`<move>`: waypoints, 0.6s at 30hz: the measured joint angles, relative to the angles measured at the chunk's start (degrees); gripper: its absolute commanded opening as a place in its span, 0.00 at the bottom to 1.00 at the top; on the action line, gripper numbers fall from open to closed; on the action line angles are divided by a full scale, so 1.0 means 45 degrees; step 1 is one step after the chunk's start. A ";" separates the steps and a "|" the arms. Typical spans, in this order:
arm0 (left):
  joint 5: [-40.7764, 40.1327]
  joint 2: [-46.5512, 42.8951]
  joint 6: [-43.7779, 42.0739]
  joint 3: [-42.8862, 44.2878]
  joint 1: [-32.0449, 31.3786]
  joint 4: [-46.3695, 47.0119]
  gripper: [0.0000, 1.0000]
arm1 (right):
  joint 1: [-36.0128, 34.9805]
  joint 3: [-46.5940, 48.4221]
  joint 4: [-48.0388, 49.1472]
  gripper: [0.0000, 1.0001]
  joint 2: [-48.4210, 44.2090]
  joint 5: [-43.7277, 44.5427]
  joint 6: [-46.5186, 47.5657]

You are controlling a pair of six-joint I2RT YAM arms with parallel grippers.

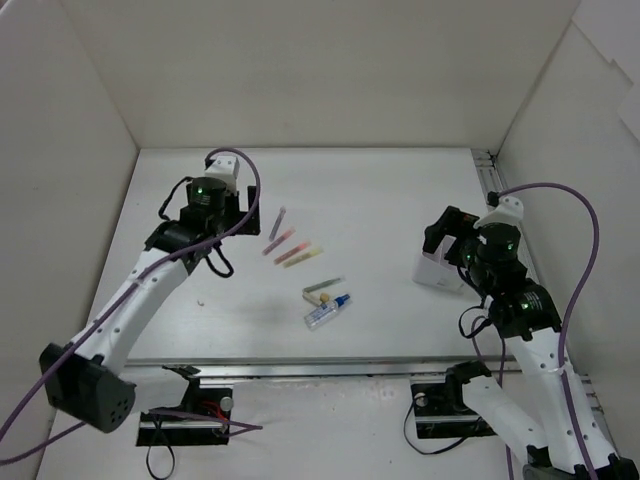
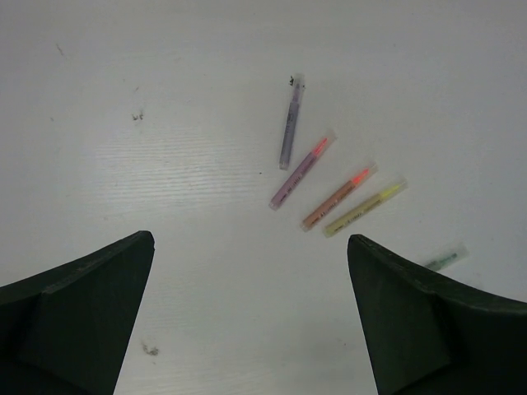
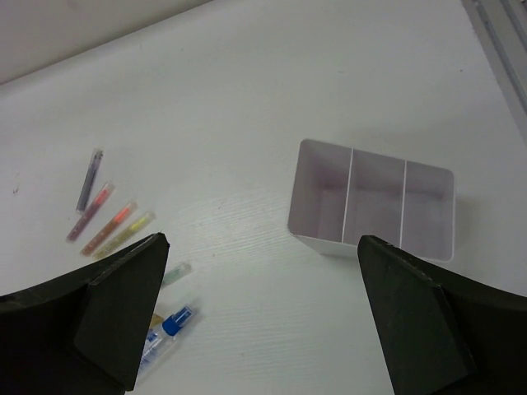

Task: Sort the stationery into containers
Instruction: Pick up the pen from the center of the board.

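Four thin pens lie fanned out mid-table: purple (image 1: 277, 222) (image 2: 291, 121), pink (image 2: 302, 171), orange-red (image 2: 339, 197) and yellow-green (image 2: 365, 208). Nearer the front lie a grey pen (image 1: 323, 285), a tiny beige piece (image 1: 323, 297) and a white tube with a blue cap (image 1: 327, 312) (image 3: 165, 333). The white container (image 3: 317, 240), with three lilac compartments, stands at the right, holding nothing that I can see. My left gripper (image 2: 251, 237) hovers open left of the pens. My right gripper (image 3: 263, 239) hangs open above the table, at the container.
White walls enclose the table at the back and on both sides. A metal rail (image 1: 490, 180) runs along the right edge. A small pale speck (image 1: 202, 298) lies under the left arm. Cables and arm bases sit at the near edge.
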State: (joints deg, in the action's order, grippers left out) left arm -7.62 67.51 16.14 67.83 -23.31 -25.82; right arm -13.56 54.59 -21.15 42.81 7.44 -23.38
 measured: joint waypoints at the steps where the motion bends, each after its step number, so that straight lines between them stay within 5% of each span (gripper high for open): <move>1: 0.0243 0.0656 -0.0092 0.0175 0.0194 0.0180 1.00 | 0.0000 -0.0073 0.0092 0.98 0.0117 -0.0180 0.0029; 10: 0.2336 0.7101 -0.1180 0.3657 0.0967 0.0457 0.99 | 0.0000 -0.0379 0.0311 0.98 0.0719 -0.1088 0.0257; 14: 0.2356 0.9840 -0.1355 0.6028 0.0942 0.0039 0.82 | -0.0010 -0.0398 0.0495 0.98 0.0685 -0.1195 0.0403; 18: 0.2361 1.1754 -0.1486 0.7359 0.0942 -0.0355 0.76 | -0.0010 -0.0568 0.0597 0.98 0.0651 -0.1195 0.0544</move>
State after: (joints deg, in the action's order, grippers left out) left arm 3.01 120.40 9.45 100.95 -19.07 -27.42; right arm -13.61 52.03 -18.46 45.74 2.07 -20.93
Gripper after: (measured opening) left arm 0.789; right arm 0.980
